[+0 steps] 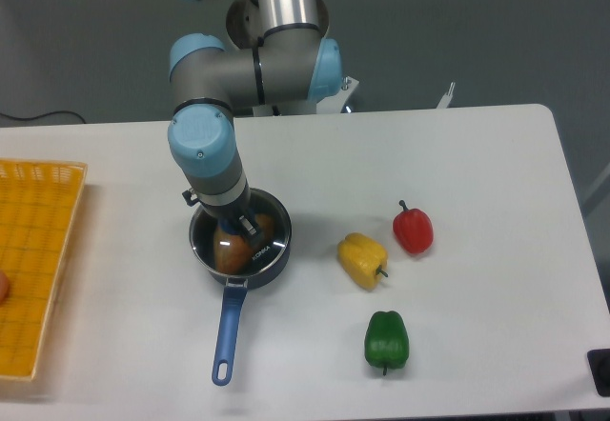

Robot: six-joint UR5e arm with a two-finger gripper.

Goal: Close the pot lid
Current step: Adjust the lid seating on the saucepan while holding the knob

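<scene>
tool point(240, 226) low over the pot point(272, 250), grip state unclear, arm angled down from behind

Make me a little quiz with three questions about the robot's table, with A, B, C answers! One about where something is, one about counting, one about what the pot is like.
1. Where is the yellow basket?
A. at the left edge of the table
B. next to the green pepper
C. behind the robot arm

2. How many peppers lie on the table outside the pot?
A. two
B. three
C. five

3. What is the pot like right now?
A. upside down
B. lying on its side
C. upright, with the gripper down over it

Answers:
1. A, the basket sits at the far left, away from everything else.
2. B, there is a red pepper, a yellow pepper and a green pepper.
3. C, the pot stands upright with its blue handle pointing toward the camera, something orange inside, and the gripper lowered over it.
</scene>
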